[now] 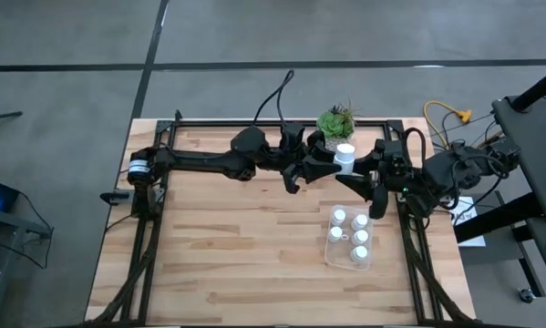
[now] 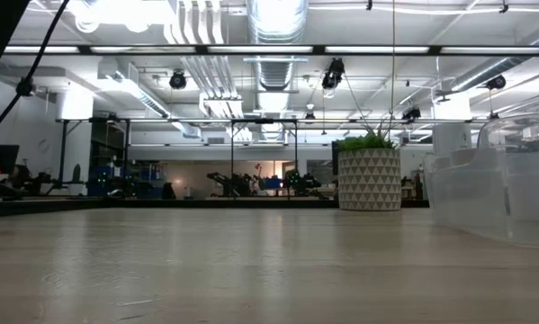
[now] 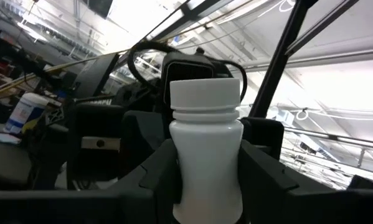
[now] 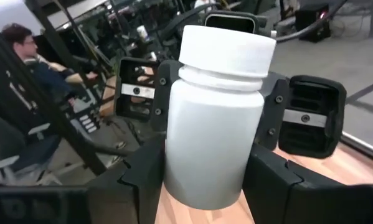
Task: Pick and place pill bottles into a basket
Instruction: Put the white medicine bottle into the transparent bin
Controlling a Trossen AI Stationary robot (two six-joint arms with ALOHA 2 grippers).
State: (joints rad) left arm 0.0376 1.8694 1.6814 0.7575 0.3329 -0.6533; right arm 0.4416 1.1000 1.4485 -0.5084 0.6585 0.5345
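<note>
One white pill bottle with a round cap hangs upright in the air near the far edge, between my two grippers. My left gripper reaches it from the table's left and my right gripper from the right. Both are shut on it. The basket, a clear bin, stands on the table to the near right. Several more pill bottles stand upright in it. In the low view only the basket's see-through wall shows at the right, and neither gripper appears there. My left gripper pinches the bottle's body between its two fingers, below the cap. The fingers come from the table's left, slanting a little upward. The bottle stands upright, clear of the table. My right gripper has its two fingers against opposite sides of the bottle's lower body, coming about level from the table's right. Behind them the left gripper's pads flank the same bottle. The bottle is upright with its cap on top.
A potted green plant in a pale patterned pot stands at the far edge, just behind the held bottle. Black frame rails run along the table's sides. Bare wood lies left of the basket. A seated person shows beyond the table.
</note>
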